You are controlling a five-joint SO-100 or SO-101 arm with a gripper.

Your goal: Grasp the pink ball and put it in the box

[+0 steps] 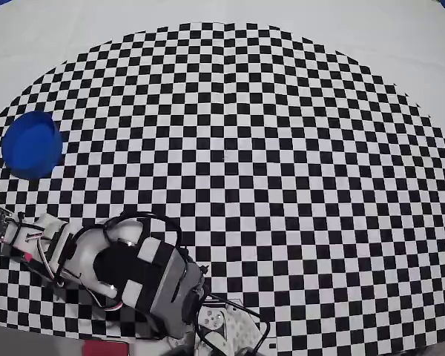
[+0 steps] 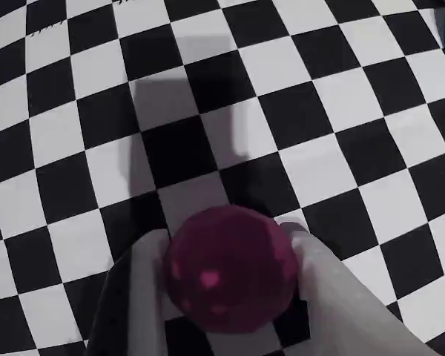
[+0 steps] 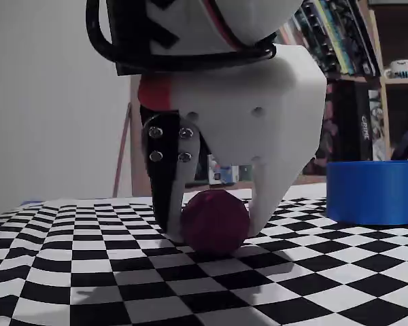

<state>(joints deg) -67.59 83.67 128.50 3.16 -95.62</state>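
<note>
Both fingers [image 3: 164, 204] around pink ball [image 3: 215, 221].

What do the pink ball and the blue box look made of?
Pink ball: matte, slightly faceted surface, probably foam or printed plastic; cannot tell which. Blue box: smooth, uniform bright blue wall with a plain rim, likely moulded plastic.

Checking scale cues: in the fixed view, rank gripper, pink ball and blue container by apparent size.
1. gripper, nearest the camera
2. blue container, cropped at the frame edge
3. pink ball, between the fingers
</note>
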